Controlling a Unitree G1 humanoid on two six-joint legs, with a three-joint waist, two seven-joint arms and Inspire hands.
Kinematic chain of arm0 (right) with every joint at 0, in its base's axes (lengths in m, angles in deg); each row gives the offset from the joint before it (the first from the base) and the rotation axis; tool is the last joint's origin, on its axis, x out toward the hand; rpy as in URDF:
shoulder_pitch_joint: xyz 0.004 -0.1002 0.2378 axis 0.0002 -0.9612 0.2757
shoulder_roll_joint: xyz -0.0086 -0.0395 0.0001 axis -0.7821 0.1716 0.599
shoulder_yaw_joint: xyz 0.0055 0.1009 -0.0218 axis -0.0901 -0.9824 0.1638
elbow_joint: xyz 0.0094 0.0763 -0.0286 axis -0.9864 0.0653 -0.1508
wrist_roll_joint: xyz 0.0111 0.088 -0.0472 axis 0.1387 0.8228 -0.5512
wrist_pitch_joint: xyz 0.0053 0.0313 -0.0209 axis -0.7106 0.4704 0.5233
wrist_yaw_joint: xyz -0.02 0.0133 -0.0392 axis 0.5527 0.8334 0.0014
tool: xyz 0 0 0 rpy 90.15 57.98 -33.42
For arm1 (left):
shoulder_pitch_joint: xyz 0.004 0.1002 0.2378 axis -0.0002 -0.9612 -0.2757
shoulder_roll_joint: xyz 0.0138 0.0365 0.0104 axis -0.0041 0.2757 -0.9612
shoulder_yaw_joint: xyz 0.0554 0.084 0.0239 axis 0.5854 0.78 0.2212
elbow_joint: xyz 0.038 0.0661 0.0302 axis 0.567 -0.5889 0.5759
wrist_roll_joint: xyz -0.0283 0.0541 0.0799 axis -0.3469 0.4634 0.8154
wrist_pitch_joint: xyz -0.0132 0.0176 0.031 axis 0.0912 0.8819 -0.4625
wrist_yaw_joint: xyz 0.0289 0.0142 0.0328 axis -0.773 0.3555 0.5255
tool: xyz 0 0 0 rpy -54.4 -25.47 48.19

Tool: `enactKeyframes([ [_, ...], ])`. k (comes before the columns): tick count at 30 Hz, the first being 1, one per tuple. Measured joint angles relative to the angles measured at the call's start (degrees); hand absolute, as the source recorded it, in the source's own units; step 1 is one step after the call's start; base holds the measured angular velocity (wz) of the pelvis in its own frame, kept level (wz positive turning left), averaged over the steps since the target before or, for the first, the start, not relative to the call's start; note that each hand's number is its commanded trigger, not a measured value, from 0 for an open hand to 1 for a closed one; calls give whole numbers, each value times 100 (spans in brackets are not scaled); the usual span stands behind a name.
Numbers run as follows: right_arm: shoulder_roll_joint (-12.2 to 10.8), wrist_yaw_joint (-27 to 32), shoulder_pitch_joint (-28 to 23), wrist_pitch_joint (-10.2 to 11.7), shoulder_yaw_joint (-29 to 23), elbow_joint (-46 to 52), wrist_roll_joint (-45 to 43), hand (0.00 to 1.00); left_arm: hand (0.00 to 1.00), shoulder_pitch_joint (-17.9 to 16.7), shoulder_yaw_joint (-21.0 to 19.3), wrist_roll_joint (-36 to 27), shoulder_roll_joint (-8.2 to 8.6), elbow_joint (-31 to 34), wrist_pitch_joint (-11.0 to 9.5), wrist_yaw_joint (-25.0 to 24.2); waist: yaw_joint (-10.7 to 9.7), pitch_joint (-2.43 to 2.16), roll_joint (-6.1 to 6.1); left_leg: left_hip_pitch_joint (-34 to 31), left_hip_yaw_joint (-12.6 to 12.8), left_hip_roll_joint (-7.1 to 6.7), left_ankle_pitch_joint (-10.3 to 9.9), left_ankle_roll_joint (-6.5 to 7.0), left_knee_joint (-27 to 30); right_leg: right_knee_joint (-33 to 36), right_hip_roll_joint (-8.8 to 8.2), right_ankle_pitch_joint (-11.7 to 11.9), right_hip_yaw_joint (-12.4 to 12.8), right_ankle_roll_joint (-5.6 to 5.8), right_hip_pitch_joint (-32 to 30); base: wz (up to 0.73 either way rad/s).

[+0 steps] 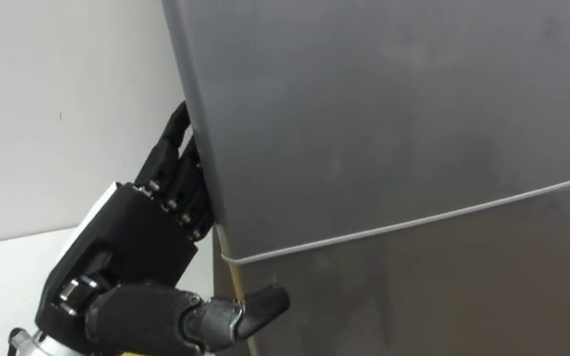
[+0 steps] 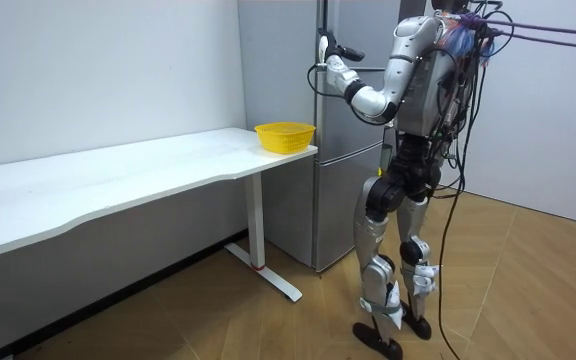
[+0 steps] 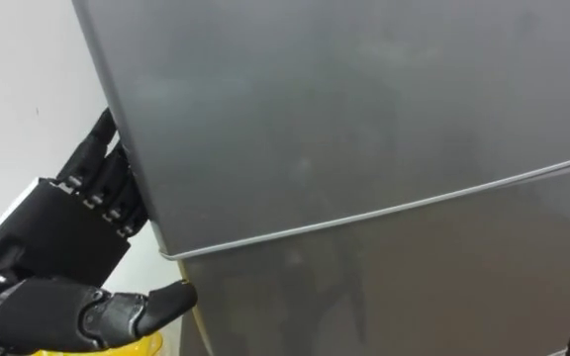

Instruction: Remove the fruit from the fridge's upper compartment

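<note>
Left hand (image 1: 127, 247) is at the left side edge of the upper door (image 1: 384, 119); can't tell if it's hooked on or just resting there. Door looks shut, so the item is inside, unseen. Expect a stiff, smooth, slippery panel that resists at first: take the side edge, pull steadily.
</note>
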Motion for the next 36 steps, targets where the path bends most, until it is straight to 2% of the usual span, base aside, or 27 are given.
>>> enactKeyframes([
  [1,0,9,5,-3,1,-2,-5,0,100,0,-20,-12,33,-57,-15,72,-1,2,-3,-1,0,0,0,0,1,0,-2,0,-5,0,0,0],
  [3,1,21,5,-3,2,-5,-22,0,86,0,-51,-14,101,-93,-59,152,-1,6,-10,-3,1,-3,0,0,1,-4,-4,0,-8,1,-1,0],
  [4,0,25,4,-3,3,-21,-27,0,67,0,-48,-14,101,-92,-86,158,2,11,-18,-5,1,-4,0,0,1,-5,-4,0,-11,1,-1,0],
  [6,1,28,18,-4,3,-37,-54,0,36,0,-35,-13,100,-92,-104,157,6,14,-24,-7,2,-4,0,0,1,-5,-4,0,-12,1,0,0],
  [7,0,33,20,-4,4,-41,-68,0,0,-2,33,-13,95,-92,-99,106,8,15,-25,-8,3,-5,0,0,1,-7,-4,0,-11,1,0,0],
  [12,1,53,19,-4,0,-29,-130,0,0,-2,115,-76,96,-86,-76,54,-20,12,-23,-14,16,-2,0,1,2,-11,-4,-1,-5,2,-2,0],
  [15,0,59,39,-3,0,-28,-136,0,0,-7,389,-58,90,-81,-22,-96,-91,9,-20,-16,34,0,1,0,2,-10,-4,-1,6,2,-3,0],
  [20,5,58,52,-9,-17,-26,-164,0,0,-28,333,-68,83,-72,11,-228,-112,-2,-32,-20,84,6,4,-1,3,-10,-2,-1,7,2,-16,0],
  [24,4,27,41,-12,-44,-16,-237,0,0,-27,330,-51,75,-72,76,-318,-125,-48,-42,-19,107,9,5,1,3,-9,-1,0,12,3,-15,0],
  [25,7,13,33,-12,-40,9,-297,0,0,-25,330,-58,60,-71,78,-324,-125,-60,-24,-26,113,11,5,1,3,-7,-4,1,9,4,-6,0],
  [30,21,-20,93,-101,75,28,-348,0,0,-17,424,-138,-83,-70,76,-480,-128,-62,-32,-52,122,12,9,7,17,0,-4,8,-10,14,-5,3],
  [36,44,-50,175,-122,186,10,-399,0,0,31,504,-135,-149,-69,77,-595,-153,-74,0,-58,161,2,30,43,18,-7,-6,48,-2,47,-34,1],
])
